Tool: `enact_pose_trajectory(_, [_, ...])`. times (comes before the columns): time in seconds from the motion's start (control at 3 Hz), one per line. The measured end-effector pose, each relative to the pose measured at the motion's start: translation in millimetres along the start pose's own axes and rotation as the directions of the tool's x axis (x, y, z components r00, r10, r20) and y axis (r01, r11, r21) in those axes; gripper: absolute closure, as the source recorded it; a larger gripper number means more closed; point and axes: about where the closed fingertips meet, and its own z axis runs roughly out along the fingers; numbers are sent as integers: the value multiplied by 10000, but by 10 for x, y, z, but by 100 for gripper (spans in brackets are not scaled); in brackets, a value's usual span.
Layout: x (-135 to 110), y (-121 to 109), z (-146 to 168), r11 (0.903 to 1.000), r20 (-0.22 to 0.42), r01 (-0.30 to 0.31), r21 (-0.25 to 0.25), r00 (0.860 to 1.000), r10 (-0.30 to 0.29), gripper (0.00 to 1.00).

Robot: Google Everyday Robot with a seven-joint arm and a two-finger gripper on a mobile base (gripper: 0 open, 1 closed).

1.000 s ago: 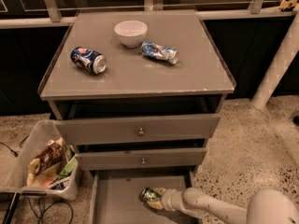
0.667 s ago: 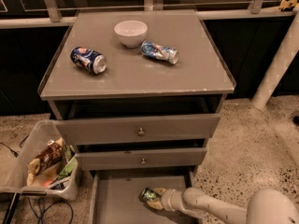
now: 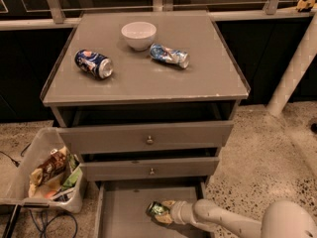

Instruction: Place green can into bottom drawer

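Note:
The green can (image 3: 157, 209) lies inside the open bottom drawer (image 3: 119, 213), right of its middle, resting low on the tray floor. My gripper (image 3: 164, 211) reaches in from the lower right on a pale arm, and its fingers (image 3: 169, 204) stand on either side of the can's right end. The can's far side is hidden by the fingers.
On the cabinet top lie a dark blue can (image 3: 93, 63), a white bowl (image 3: 138, 34) and a dented light blue-and-silver can (image 3: 170, 55). The two upper drawers (image 3: 148, 139) stand slightly out. A clear bin of snacks (image 3: 47, 175) stands on the floor at left. A white post (image 3: 297, 58) stands right.

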Motion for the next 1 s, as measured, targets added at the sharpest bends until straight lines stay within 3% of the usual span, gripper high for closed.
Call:
enact_pose_trajectory(0.33, [0,0,0,10000,0,0,-1,10000,0,13])
enact_pose_trajectory(0.67, [0,1,1,10000,0,0,-1,10000,0,0])
enact_pose_trajectory(1.0, [0,1,1,10000,0,0,-2,10000,0,0])
